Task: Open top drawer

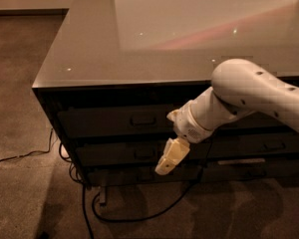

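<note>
The top drawer point(104, 122) is sitting shut just under the counter point(89, 49) top. Your end effector point(170, 139) is hanging just right of its handle point(143, 120) and slightly lower, fingers standing wide apart, gripping nothing.

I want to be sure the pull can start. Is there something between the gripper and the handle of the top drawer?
Nothing visible does. The gripper, open, hangs before the drawer fronts, right of and below the handle of the top drawer; only bare drawer front lies between them.
</note>
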Robot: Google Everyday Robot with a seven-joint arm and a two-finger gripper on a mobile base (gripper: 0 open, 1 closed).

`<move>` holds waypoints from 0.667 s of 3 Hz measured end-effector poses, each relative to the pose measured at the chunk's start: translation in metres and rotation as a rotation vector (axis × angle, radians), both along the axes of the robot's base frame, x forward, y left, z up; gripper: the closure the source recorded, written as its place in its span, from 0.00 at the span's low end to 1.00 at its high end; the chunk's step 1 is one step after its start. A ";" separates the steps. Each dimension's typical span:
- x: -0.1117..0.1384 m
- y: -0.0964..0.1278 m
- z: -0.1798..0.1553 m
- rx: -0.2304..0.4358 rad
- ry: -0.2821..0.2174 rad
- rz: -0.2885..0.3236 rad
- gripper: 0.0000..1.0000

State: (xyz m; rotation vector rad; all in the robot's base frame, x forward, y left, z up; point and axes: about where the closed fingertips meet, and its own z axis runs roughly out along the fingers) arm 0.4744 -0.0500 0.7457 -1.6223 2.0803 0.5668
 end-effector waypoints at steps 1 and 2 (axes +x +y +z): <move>0.039 0.001 -0.018 -0.040 -0.020 -0.007 0.00; 0.109 0.006 -0.032 -0.059 -0.035 -0.021 0.00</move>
